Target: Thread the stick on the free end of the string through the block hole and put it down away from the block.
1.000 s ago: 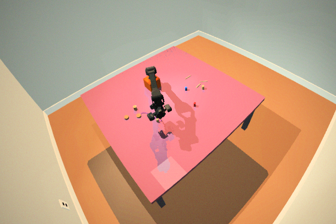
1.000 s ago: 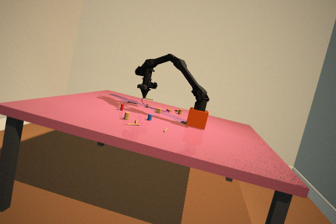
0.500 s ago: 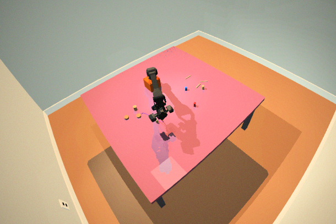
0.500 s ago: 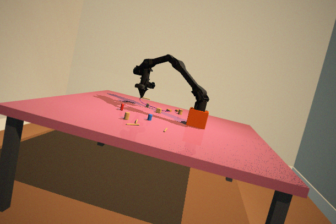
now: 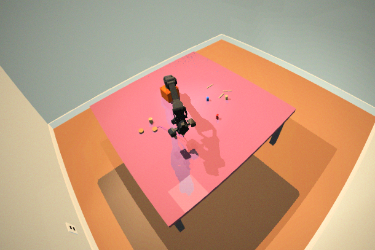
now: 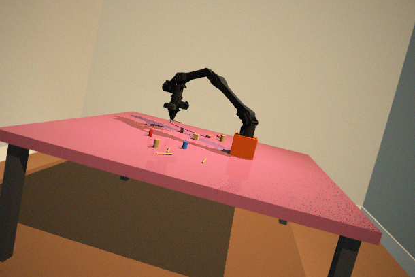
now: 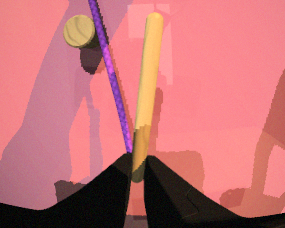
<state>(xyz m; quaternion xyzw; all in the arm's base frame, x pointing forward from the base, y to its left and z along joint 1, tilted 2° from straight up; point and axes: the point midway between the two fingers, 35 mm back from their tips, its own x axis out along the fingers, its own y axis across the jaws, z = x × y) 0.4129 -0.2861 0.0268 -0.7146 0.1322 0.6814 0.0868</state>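
My gripper is shut on one end of the thin wooden stick, above the table. The stick's other end points away from the fingers. The purple string meets the stick at the fingertips and runs down to the round button. The wooden block stands on the table between gripper and arm base; the arm hides it in the top view. Its hole cannot be made out, nor whether the string passes through it.
A short wooden cylinder stands near the gripper. Another cylinder and a loose disc are near the button. Across the table are a red piece, a blue piece, a tan cylinder and three loose sticks.
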